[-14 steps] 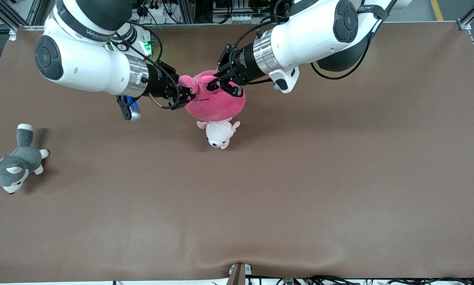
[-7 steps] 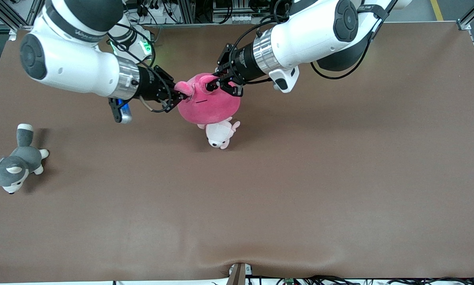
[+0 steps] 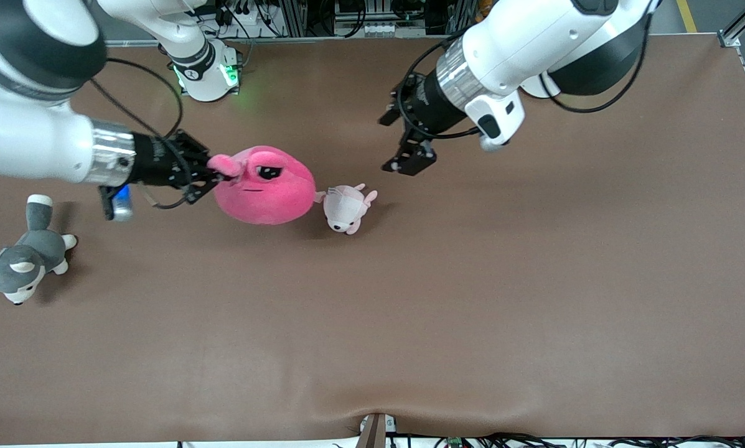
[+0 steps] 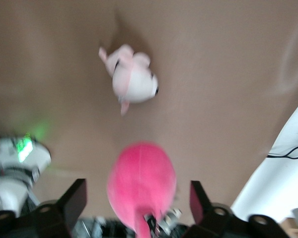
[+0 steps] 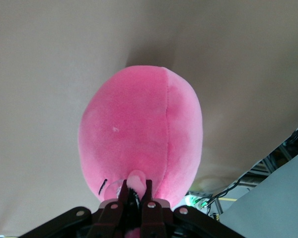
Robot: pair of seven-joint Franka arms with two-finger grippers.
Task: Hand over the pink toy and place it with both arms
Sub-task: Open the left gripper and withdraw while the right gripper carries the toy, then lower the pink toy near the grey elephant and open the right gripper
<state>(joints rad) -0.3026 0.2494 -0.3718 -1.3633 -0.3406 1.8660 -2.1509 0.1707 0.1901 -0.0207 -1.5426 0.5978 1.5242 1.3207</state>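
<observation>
Brown table point(image 3: 472, 311); grey dog point(image 3: 20, 261), pale plush point(image 3: 346, 208) on it. My right gripper point(image 3: 213, 177) pinches pink toy point(image 3: 266, 193); left gripper point(image 3: 403, 140) spread, empty.

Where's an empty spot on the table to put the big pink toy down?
Bare tabletop spreads nearer the front camera and toward the left arm's end. It's crowded where the pink toy, held by the right gripper, hangs beside the small pink-and-white plush. The grey dog plush takes one side.

High front overview; close wrist views, all sharing the pink toy point(image 3: 265, 193).
</observation>
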